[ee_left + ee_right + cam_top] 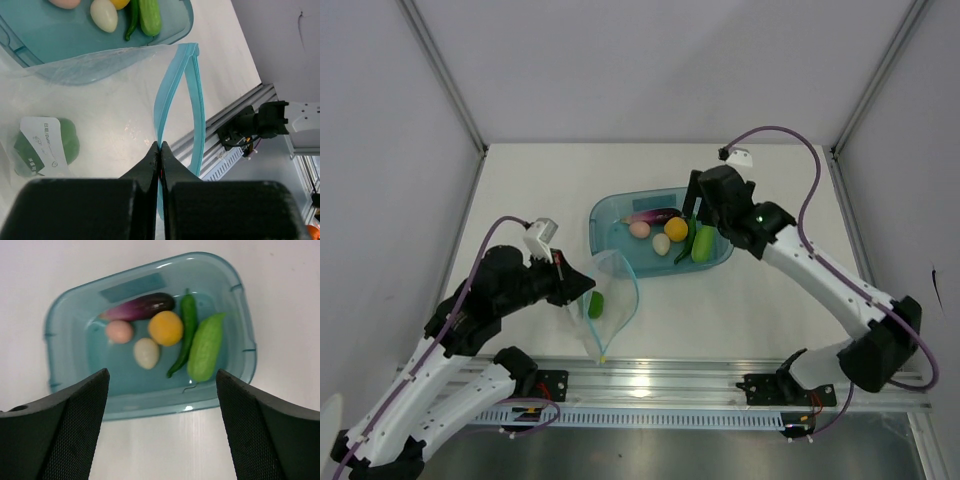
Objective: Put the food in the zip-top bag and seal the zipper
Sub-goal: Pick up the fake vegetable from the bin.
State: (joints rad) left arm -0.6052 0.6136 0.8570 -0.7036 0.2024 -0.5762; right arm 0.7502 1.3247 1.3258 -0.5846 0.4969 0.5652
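Left fingers (149,169) clamped together on light teal zipper strip (172,95), holding mouth of clear crinkly zip-top bag (612,292) open beside translucent teal plastic tray (241,340). Round green piece (71,144) inside bag.

Right fingers (75,415) wide apart, empty, above small toy food pieces (165,328) in tray.

Risk: thin strip slips from pinch, mouth collapses.

White printed label (42,145) half hides green piece. Bag outline faint.

White tabletop (550,180), pale grey walls (650,60) on three sides, metal corner posts (445,75), aluminium rail (650,380) along the near edge.
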